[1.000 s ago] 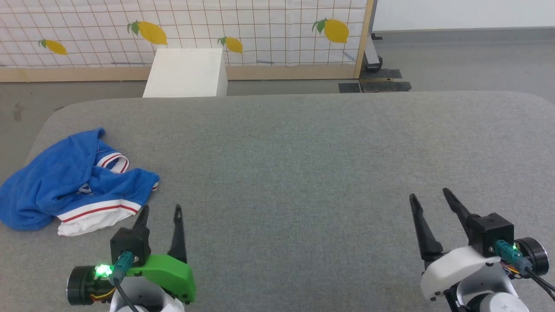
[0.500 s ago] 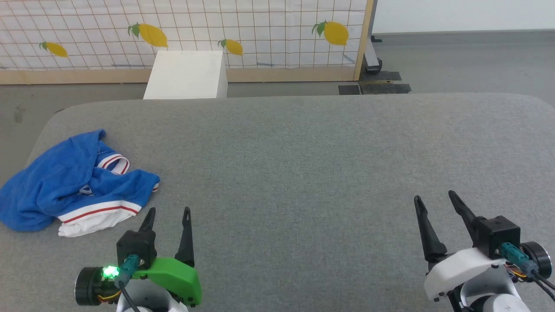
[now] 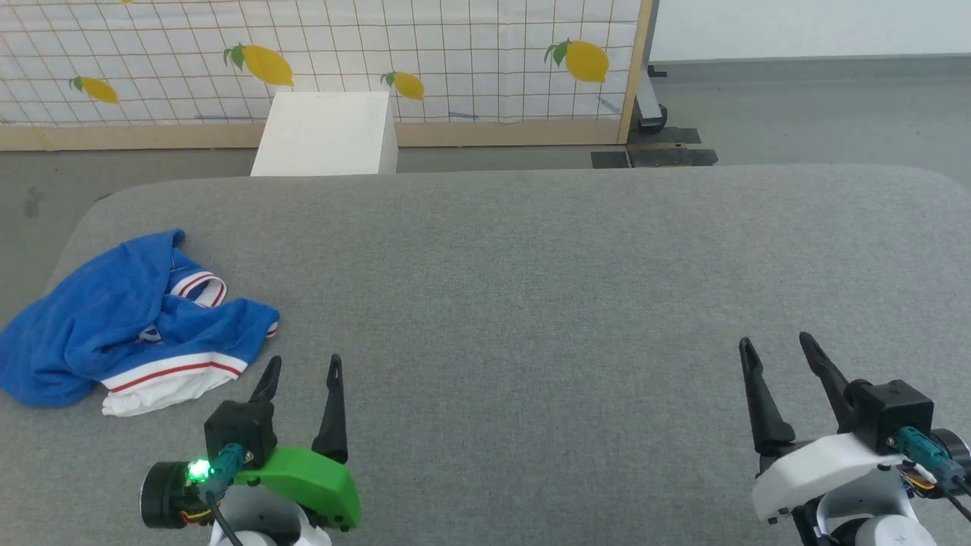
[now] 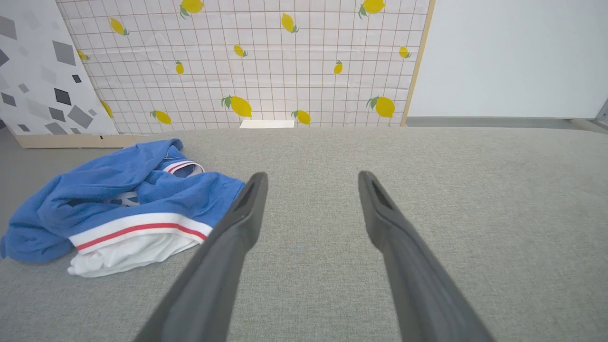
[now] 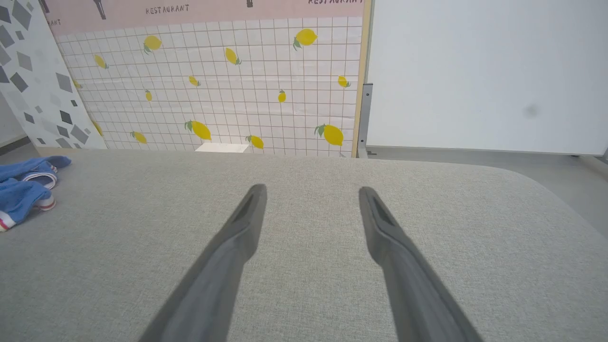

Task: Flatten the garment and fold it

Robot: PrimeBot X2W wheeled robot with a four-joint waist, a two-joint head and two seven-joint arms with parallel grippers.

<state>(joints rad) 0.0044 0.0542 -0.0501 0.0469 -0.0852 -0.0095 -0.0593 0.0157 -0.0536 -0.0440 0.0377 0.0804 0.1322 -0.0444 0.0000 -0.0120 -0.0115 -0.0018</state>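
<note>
A grey fabric-covered table (image 3: 531, 250) stretches across the foreground, with a lemon-print screen (image 3: 455, 45) in a wooden frame standing behind it and a white box (image 3: 322, 136) on the floor between them. At the table's near edge the left gripper (image 3: 303, 361), on a green mount with a lit green lamp, holds its 2 dark fingers spread wide with nothing between them, tips pointing across the table. The right gripper (image 3: 775, 341), on a white mount well apart at the opposite side, is spread just as wide and is equally empty. The shirt (image 3: 98, 318), royal blue with white fabric and red-and-white striped trim, lies crumpled in a heap at the table's left end. It is near the left gripper's fingertips but not touching them.
</note>
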